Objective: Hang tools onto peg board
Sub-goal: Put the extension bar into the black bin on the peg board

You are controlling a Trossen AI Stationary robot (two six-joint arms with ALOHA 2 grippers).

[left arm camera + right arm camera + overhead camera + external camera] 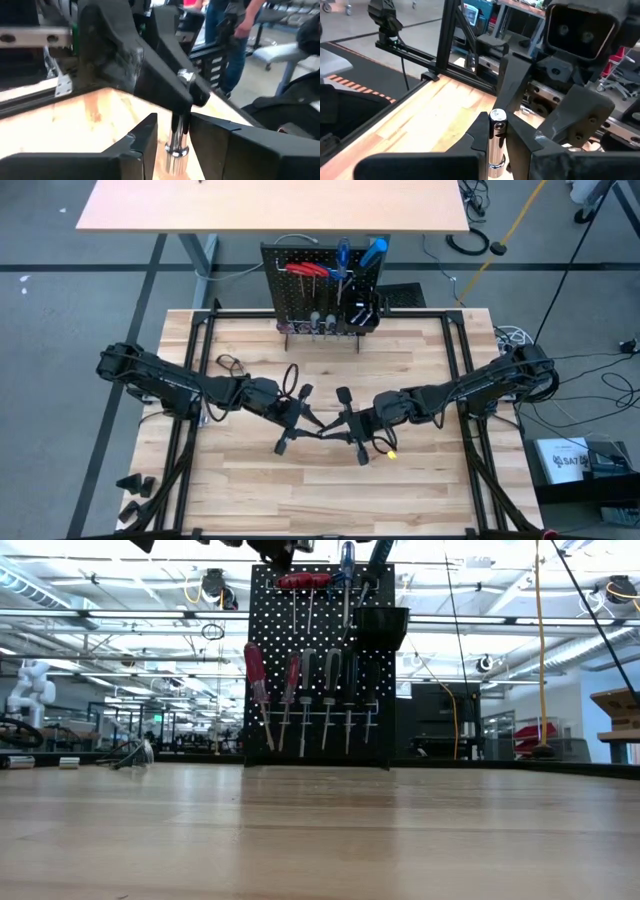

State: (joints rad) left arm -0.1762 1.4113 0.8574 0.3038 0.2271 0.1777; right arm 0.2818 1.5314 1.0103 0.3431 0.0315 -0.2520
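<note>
Handover trouble is your risk here: both grippers meet mid-bench over one small silver metal piece (pixel 497 137), and if the left one lets go before the right one has it squarely, that piece tips or drops to the bench (pixel 250 480). Watch the crowding too; the two sets of fingers are nose to nose and a small twist could knock the piece askew.

Your right gripper (pixel 496 145) has its fingers pinched in close around the shiny cylinder, which stands upright between them, so call it gripped. Your left gripper (pixel 174 142) shows its fingers (pixel 142 142) parted a little on either side of the same metal stem; whether they press on it, you can't tell from these views.

Peg board (pixel 320 290) stands well apart at the far edge of the bench, already carrying red-handled and blue-handled tools (pixel 300 690) on its hooks.
</note>
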